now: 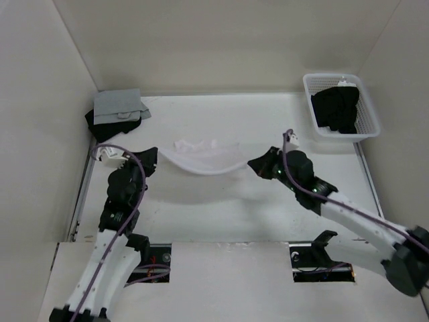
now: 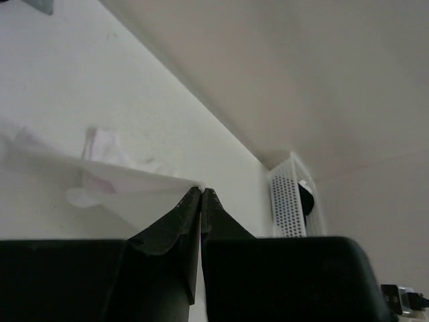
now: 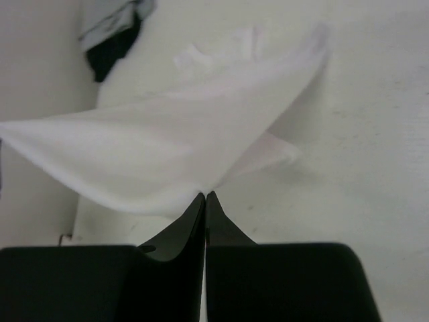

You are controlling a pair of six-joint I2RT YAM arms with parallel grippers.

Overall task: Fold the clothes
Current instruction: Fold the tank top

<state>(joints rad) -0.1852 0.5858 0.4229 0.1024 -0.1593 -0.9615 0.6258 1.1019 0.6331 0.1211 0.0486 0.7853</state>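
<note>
The clothes are a thin white garment, stretched between both grippers in the middle of the table and sagging in a curve between them. My left gripper is shut on its left corner; in the left wrist view the fabric runs left from the pinched tips. My right gripper is shut on the right corner; the white cloth fans out from its closed tips. Part of the garment rests crumpled on the table behind the raised edge.
A white perforated basket with black garments stands at the back right. A light grey cloth lies over a black garment at the back left. Walls enclose the table on three sides.
</note>
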